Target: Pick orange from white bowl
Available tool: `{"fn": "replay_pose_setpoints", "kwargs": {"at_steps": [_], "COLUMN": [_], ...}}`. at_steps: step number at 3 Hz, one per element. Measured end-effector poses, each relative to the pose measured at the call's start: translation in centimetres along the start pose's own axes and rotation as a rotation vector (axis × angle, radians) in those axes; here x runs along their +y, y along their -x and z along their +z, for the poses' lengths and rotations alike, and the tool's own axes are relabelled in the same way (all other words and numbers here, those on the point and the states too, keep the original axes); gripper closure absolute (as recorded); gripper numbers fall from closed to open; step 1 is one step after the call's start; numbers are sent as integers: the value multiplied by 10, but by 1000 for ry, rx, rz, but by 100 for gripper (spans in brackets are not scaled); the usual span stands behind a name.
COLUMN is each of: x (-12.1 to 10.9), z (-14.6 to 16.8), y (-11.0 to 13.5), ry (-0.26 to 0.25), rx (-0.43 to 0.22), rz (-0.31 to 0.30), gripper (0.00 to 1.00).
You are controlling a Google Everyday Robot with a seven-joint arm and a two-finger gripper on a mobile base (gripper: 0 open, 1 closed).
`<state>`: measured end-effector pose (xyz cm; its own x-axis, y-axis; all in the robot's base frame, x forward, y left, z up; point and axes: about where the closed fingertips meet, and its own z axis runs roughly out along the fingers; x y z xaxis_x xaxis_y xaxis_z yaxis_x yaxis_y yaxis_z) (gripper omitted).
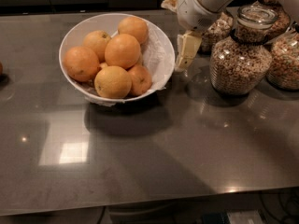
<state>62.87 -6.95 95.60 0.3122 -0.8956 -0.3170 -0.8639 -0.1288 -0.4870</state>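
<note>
The white bowl [77, 31] stands on the dark grey counter at the back left, lined with crumpled white paper. It holds several oranges. A large deep-orange orange [123, 50] lies on top in the middle. A paler yellow-orange one [112, 81] is in front and a smaller one [140, 79] is at the front right. My gripper [179, 28] hangs from the white arm just right of the bowl's rim, above the counter. It is open and empty, with its lower cream fingertip [186, 51] close to the rim.
Four glass jars of cereal stand at the right: one nearest the gripper [240, 59], a large one in front, one at the right edge [286, 59] and one behind [216, 29]. An orange-coloured thing [1, 68] shows at the left edge. The counter's front edge [149, 204] runs along the bottom.
</note>
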Motion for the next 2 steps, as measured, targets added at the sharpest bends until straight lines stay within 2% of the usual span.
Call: {"fn": "replay_pose_setpoints", "kwargs": {"at_steps": [1,2], "x": [-22,-22], "z": [18,18], "y": [-13,-13], "ry": [-2,-2], "rx": [-18,-18], "rz": [-51,-52], "gripper": [0,0]}}
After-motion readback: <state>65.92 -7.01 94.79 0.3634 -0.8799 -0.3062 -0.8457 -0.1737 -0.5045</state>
